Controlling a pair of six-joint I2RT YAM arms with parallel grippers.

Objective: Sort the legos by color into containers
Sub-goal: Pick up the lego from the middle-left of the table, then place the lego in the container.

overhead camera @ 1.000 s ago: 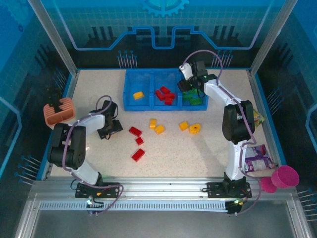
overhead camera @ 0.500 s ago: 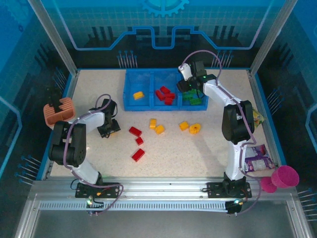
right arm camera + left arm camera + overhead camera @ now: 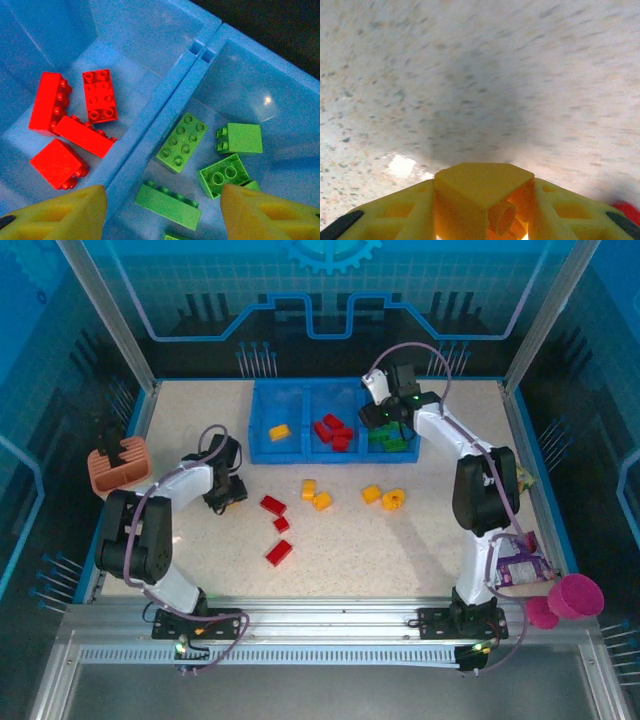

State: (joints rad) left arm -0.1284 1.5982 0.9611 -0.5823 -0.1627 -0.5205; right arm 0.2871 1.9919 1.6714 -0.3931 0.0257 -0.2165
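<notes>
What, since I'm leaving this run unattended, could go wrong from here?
1. The yellow brick sits cornerwise in the left gripper, so it may twist or slip out on lifting.
2. The right gripper hangs open over the tray divider; the left one might bump it when delivering the brick.

Salmon holder (image 3: pixel 118 468) sits left, magenta cup (image 3: pixel 576 596) and packet (image 3: pixel 522 563) right.
</notes>
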